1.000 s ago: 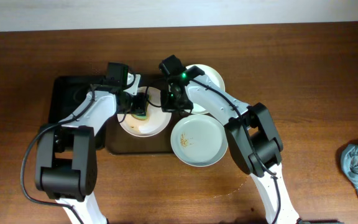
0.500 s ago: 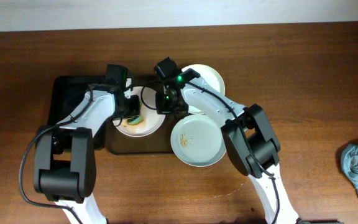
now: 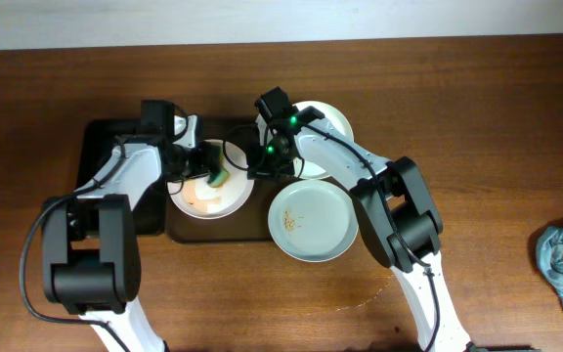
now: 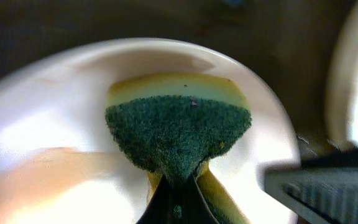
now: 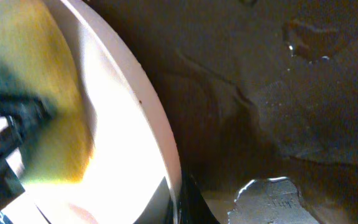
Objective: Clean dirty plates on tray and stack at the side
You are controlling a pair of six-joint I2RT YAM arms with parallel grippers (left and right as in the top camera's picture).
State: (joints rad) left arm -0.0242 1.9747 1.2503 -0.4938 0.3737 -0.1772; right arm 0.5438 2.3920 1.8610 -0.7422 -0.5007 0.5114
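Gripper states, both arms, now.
Left gripper: closed on the green-and-yellow sponge.
Right gripper: apparently closed on the rim of the plate under the sponge.

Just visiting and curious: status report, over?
Left end effector shut on sponge, pressed to smeared plate on tray. Right end effector clamps plate's rim. Nothing blocking.

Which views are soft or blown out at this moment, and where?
Overhead: sharp and evenly lit, only a green light glowing on the right arm. Left wrist: the sponge is fairly crisp, the plate around it blurred, a washed-out patch at the right edge. Right wrist: the plate is overexposed and smeared; wet glints on the tray.
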